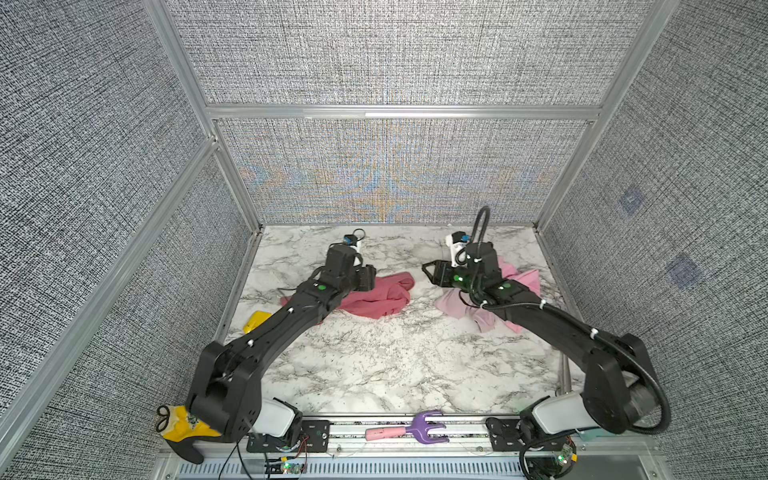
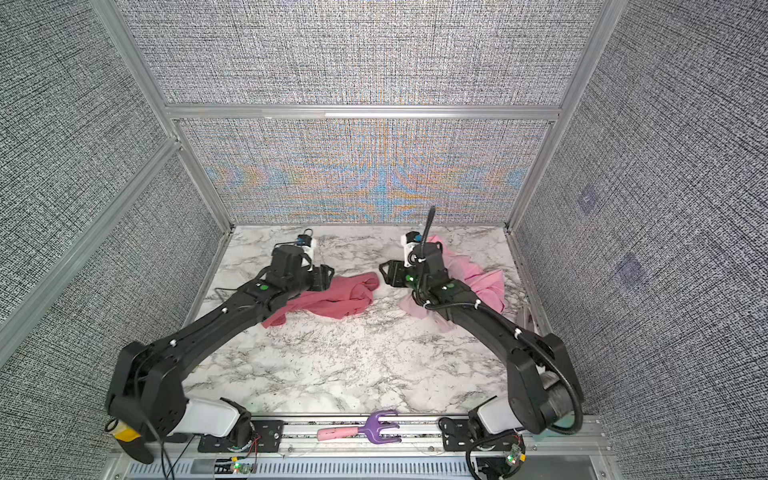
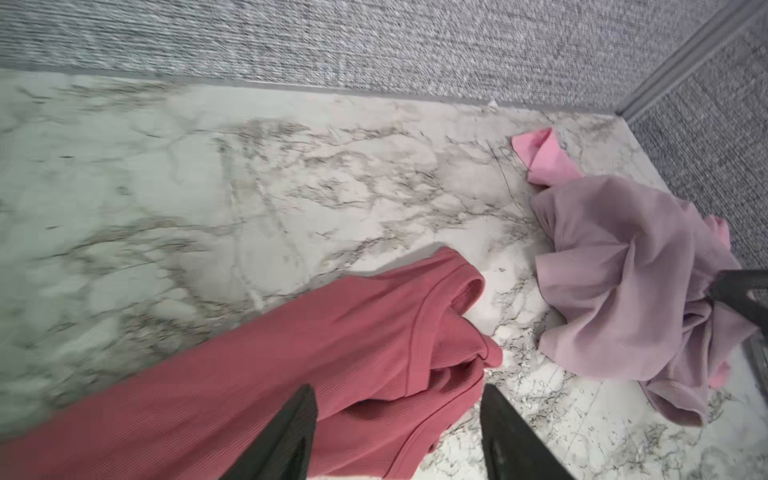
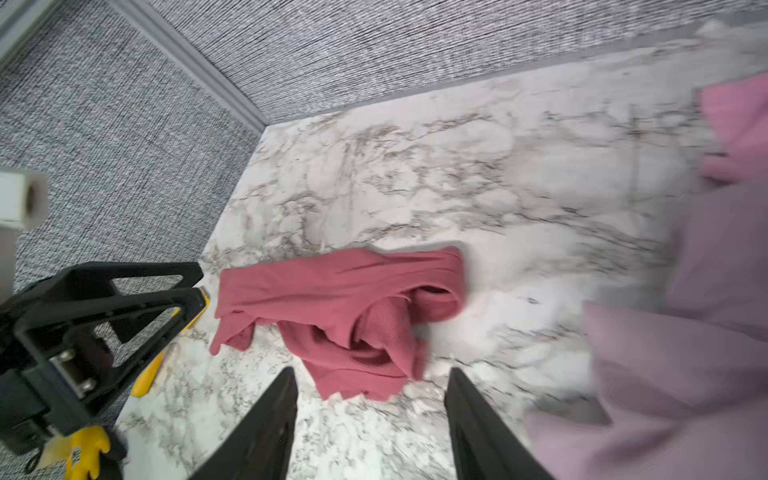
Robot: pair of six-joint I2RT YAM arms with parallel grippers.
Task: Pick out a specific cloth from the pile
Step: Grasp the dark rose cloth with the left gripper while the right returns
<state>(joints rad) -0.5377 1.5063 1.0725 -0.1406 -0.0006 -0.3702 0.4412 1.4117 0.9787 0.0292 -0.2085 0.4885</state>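
While both arms reach out over the marble-look worktop, the cloth lies slack on it, left of the middle and nearer the far edge than the near one. It is a dusty-rose knit, finely ribbed, with a stitched hem that curls into a loop at its right end. Its left end runs under the left arm.

The left gripper hangs over that cloth with its two black, wedge-shaped fingers spread apart. The fabric lies loose beneath them, so that hand is released and grips nothing. The right gripper is spread wide too and holds nothing; bare worktop shows between its fingers, with the cloth's right end just ahead. In both top views its tips point left toward the cloth without touching it.

The pile sits by the right edge, toward the far right corner, with a strip of bare worktop between it and the cloth. It is a soft, rumpled heap of mauve folds, with brighter pink pieces poking out at the back and side. The right arm crosses over it.

A yellow piece lies at the left edge, partly under the left arm; I cannot tell what it is.
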